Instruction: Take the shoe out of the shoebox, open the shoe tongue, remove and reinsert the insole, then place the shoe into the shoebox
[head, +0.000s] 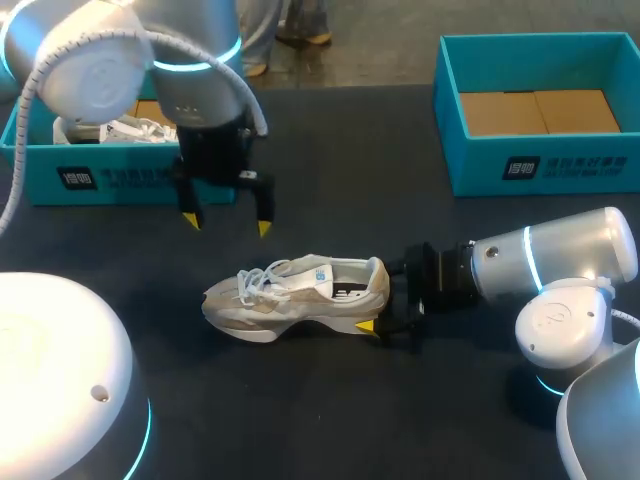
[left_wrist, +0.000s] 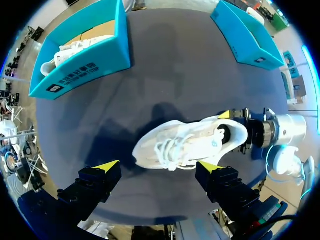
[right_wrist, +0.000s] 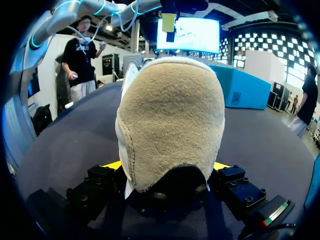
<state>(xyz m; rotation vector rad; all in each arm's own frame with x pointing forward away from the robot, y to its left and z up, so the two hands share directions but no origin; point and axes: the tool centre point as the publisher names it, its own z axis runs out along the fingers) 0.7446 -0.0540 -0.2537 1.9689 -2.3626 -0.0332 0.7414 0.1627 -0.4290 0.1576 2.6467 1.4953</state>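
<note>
Dark table (head: 330, 400), mid-session: a white shoe (head: 300, 295) stands on its sole near the middle, toe twd the left side, outside both boxes. R gripper (right_wrist: 166, 166), low over the tabletop, clamps the tan heel from both sides w/ its yellow tips. L gripper (head: 227, 224) hangs above the laces, fingers apart, holding nothing. Far left, a teal shoebox (head: 100, 175) contains a second shoe (head: 130, 130); far right, another teal box (head: 540, 165) shows its cardboard floor.

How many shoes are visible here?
2. One shoe lies on the table, heel in the right gripper; a second shoe lies in the left shoebox, which may hide more.
</note>
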